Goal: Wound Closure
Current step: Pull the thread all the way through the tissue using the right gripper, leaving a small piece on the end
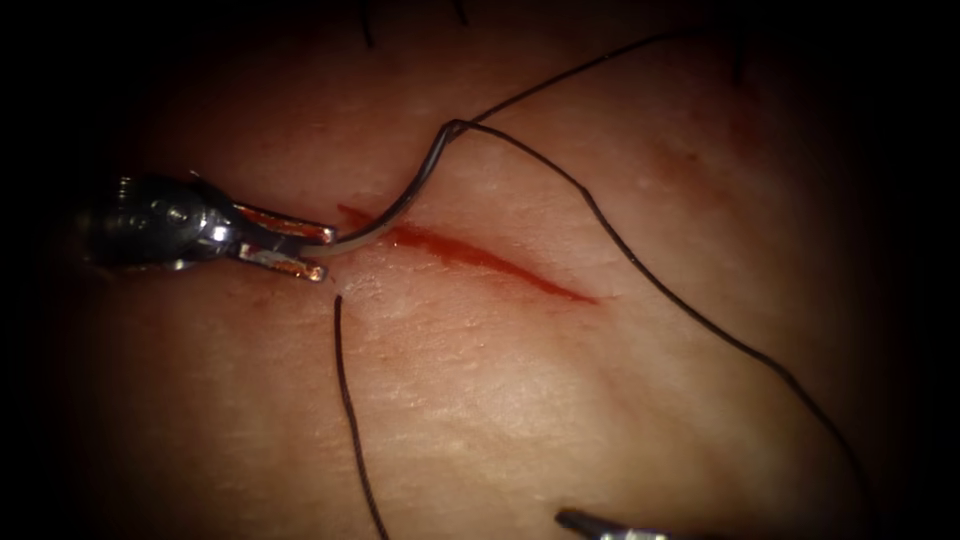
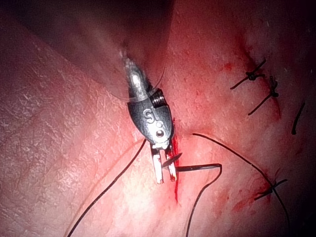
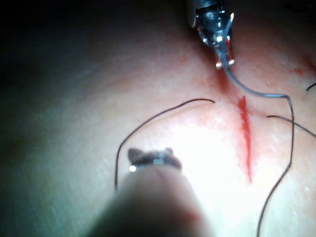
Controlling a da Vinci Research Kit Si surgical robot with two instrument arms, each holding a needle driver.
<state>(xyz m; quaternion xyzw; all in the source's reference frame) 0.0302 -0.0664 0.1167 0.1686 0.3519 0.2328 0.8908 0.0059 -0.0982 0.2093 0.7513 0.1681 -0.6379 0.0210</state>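
Holding: we see the left hand point(image 1: 318, 255) pinching the needle point(image 1: 400, 205) near its pointed end, jaws pressed onto the steel.
Needle: it arcs away from the left hand's tip, up and over the near end of the cut point(image 1: 480, 258), free of the tissue point(image 1: 520, 400) as far as we can tell; its far end meets the thread point(image 1: 640, 270).
Thread: a separate strand runs off beyond the needle, another sweeps from that far end down the right side of the cut, well away from the left hand.
Second strand: a length point(image 1: 350, 420) comes out of the tissue just below the left hand's tip, on the left of the cut.
Cut: a red line starting beside the left hand's jaws and slanting away from them, red fluid along it.
Right hand: we see its tip point(image 1: 590, 523) low and well apart from the needle and cut; it holds nothing, and we cannot tell how its jaws stand.
Older stitches: knotted ones point(image 2: 254, 76) lie on the tissue beyond the left hand.
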